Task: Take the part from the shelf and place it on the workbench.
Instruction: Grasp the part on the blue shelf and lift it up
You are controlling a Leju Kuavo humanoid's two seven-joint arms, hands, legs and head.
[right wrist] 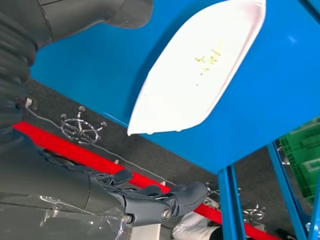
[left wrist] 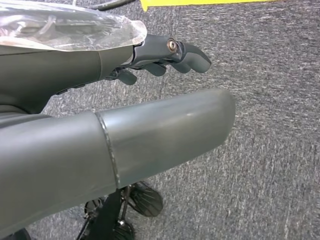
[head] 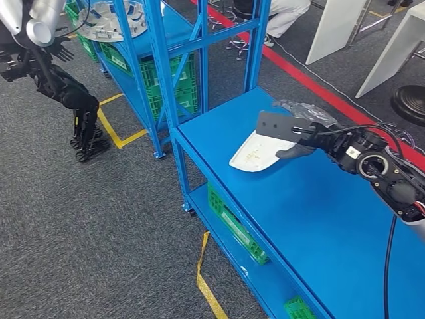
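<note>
- I see the flat white plastic part with faint yellow writing [head: 255, 153] lying on the blue metal surface [head: 311, 226] of the shelf, close to its far edge, so the picking step looks still to come.
- My right hand [head: 301, 136] sits at the part's far end; its fingers [right wrist: 177, 197] are apart in the right wrist view, with nothing between them and the thumb [right wrist: 124, 10].
- In the head view a dark flat plate [head: 273, 125] lies just above the part at the fingertips; I cannot tell whether the hand touches it.
- The part's long axis runs from the hand towards the surface's front edge, narrow end away from the hand, broad end nearest it.
- The right hand is by far the nearer; my left hand [head: 82, 123] hangs well apart over the grey carpet floor [head: 100, 226], beside the blue shelf rack [head: 165, 73], its fingers [left wrist: 188, 52] stretched out, holding nothing.
- I judge a grasp of the part with the right hand comes next.
</note>
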